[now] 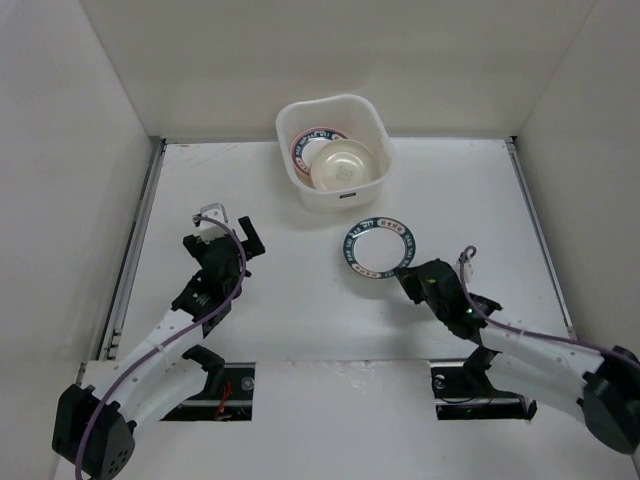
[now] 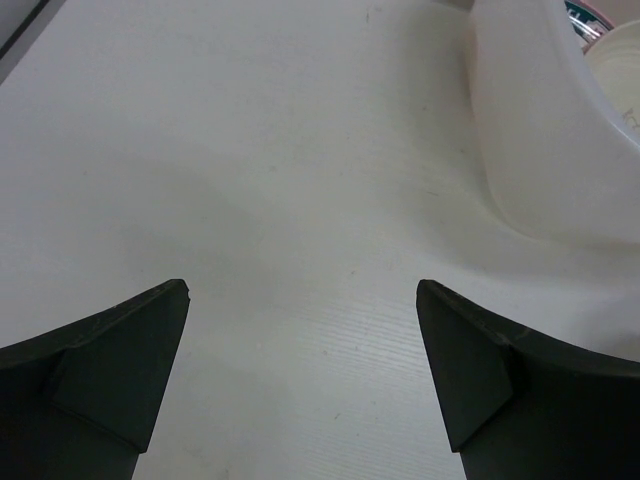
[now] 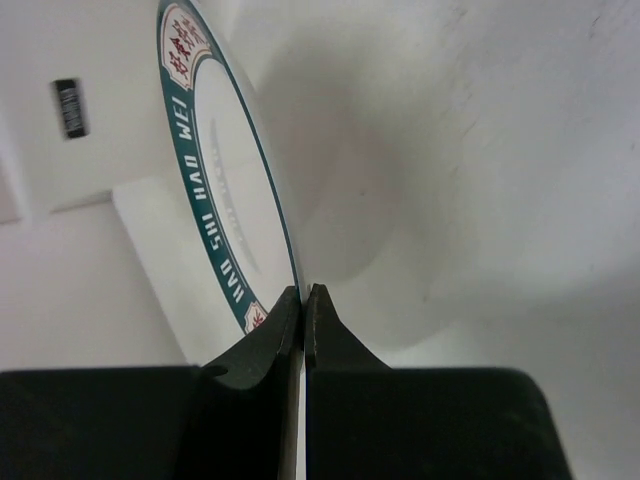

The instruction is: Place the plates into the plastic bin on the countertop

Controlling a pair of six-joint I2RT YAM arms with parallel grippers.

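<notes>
Right of centre on the countertop (image 1: 300,320), the right gripper (image 3: 303,295) is pinching the near rim of a teal-rimmed plate (image 1: 378,246), fingers pressed together on the thin edge. An edge grip makes sense here: the dish is shallow and lies low, so the lip is the one part two fingers can catch. Whether it is off the surface yet, I cannot tell. It sits just in front of the plastic bin (image 1: 300,185), so I judge a short carry ahead. Look at it: white centre, dark teal band with pale lettering and small red-patterned panels. Inside the bin a cream bowl (image 1: 343,165) overlaps a second patterned plate (image 1: 308,140). Over on the other side, the left gripper (image 1: 230,228) hangs with fingers spread wide, holding nothing, well apart from the plate.
</notes>
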